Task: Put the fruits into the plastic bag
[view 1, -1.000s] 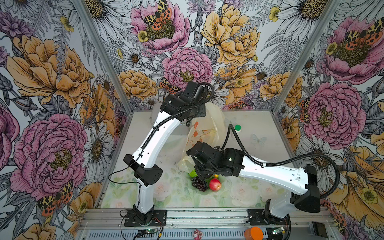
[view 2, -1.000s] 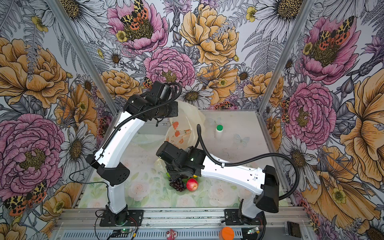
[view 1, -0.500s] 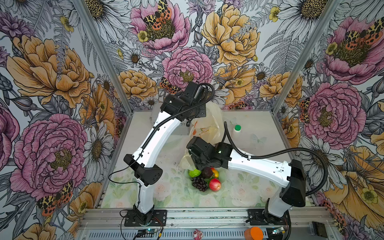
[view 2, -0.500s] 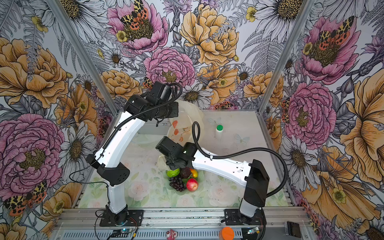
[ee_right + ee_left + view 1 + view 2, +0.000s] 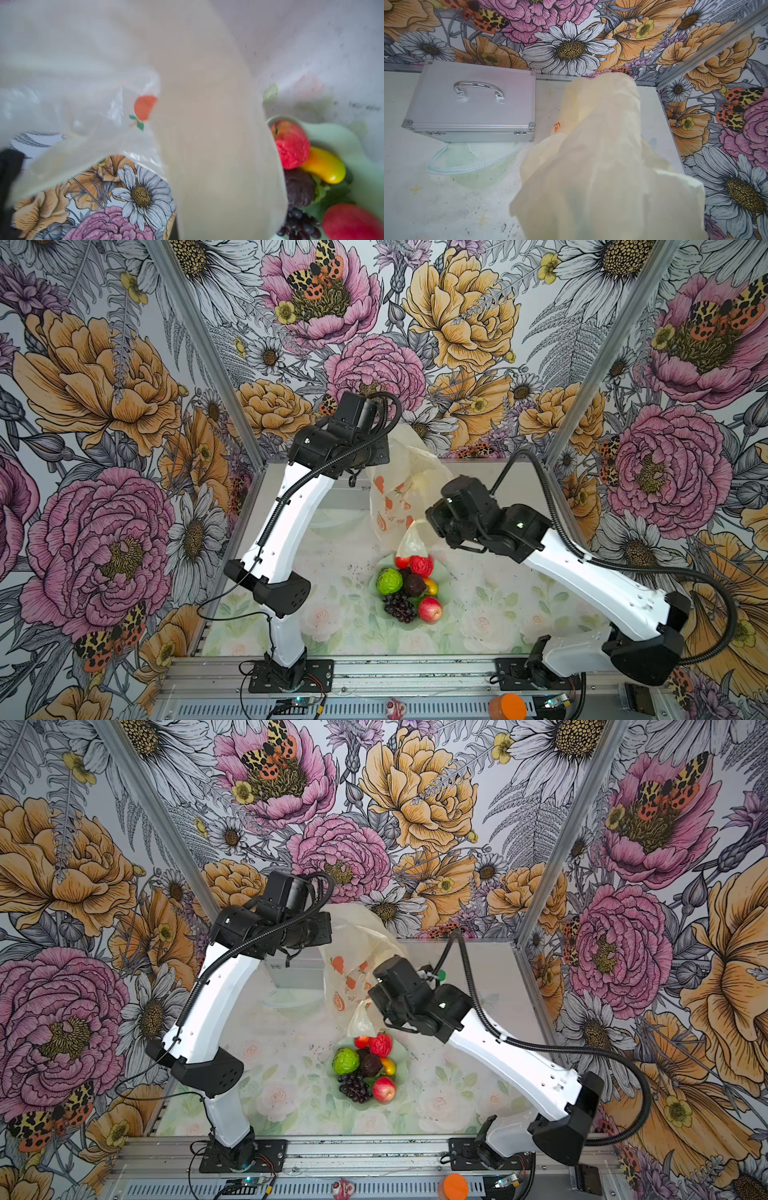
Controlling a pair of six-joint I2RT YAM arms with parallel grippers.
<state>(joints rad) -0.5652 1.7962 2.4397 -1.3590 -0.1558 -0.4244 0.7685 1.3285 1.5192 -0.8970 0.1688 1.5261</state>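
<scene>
The plastic bag [image 5: 399, 485], thin, crinkly and translucent pale yellow with orange fruit prints, hung over mid-table. Its long axis ran from the raised left gripper [image 5: 380, 458] at the back down toward the scalloped pale green bowl [image 5: 336, 135]. The left gripper's jaws, hidden under bunched film, were closed on the bag's top. The right gripper [image 5: 428, 526] was pinched together on a stretched loop of film high up behind the bowl. The fruits [image 5: 414, 584] lay heaped in the bowl: smooth apple [image 5: 429, 609], bumpy berry [image 5: 421, 565], knobbly green ball [image 5: 389, 580], beaded grape bunch [image 5: 398, 606].
</scene>
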